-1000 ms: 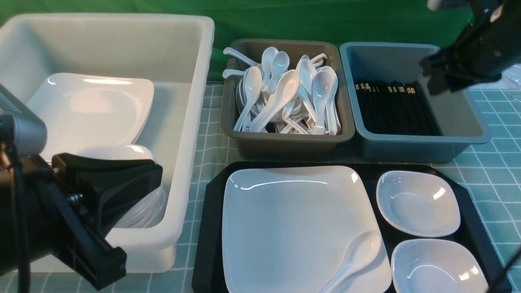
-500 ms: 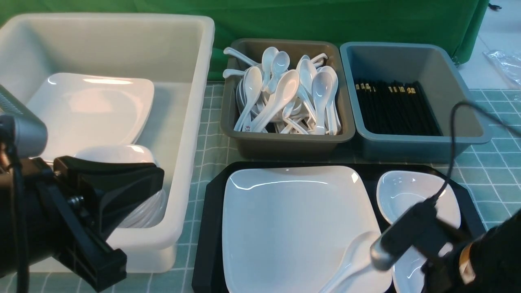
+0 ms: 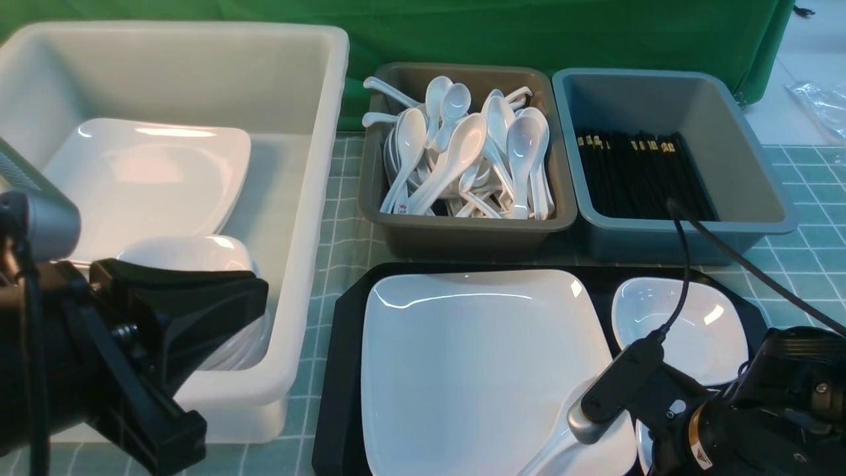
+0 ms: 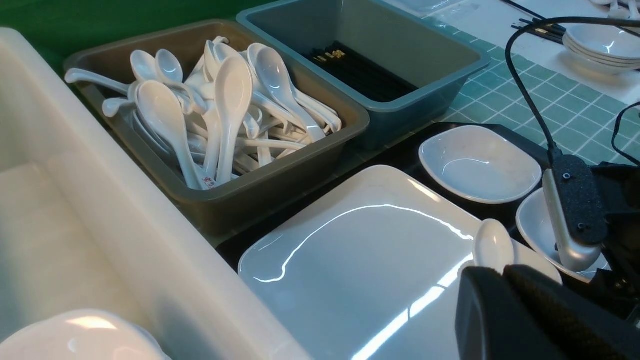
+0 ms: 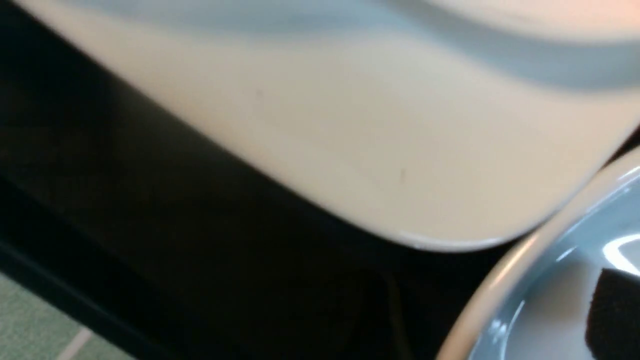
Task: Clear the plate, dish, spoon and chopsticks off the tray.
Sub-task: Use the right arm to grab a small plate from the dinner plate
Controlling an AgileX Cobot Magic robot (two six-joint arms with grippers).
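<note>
The black tray (image 3: 336, 370) holds the large white plate (image 3: 476, 370), a white spoon (image 3: 562, 430) lying on the plate's near right corner, and two small white dishes. The far dish (image 3: 674, 327) is in plain sight. My right arm (image 3: 760, 416) covers the near dish (image 4: 532, 225). In the right wrist view one black finger pad (image 5: 617, 310) sits inside that dish (image 5: 540, 300), beside the plate's corner (image 5: 375, 150); the other finger is hidden. My left gripper (image 3: 258, 297) is shut and empty over the white tub's near end. Black chopsticks (image 3: 641, 175) lie in the blue-grey tub; none show on the tray.
A large white tub (image 3: 310, 198) on the left holds a square plate (image 3: 152, 178) and stacked dishes (image 3: 192, 254). Behind the tray stand a brown tub (image 3: 462, 228) full of white spoons and the blue-grey tub (image 3: 727, 165). A cable (image 3: 684, 264) arcs over the far dish.
My right arm has swung from above the blue-grey tub at the back right down to the tray's near right corner, over the near dish. The left arm has barely moved.
</note>
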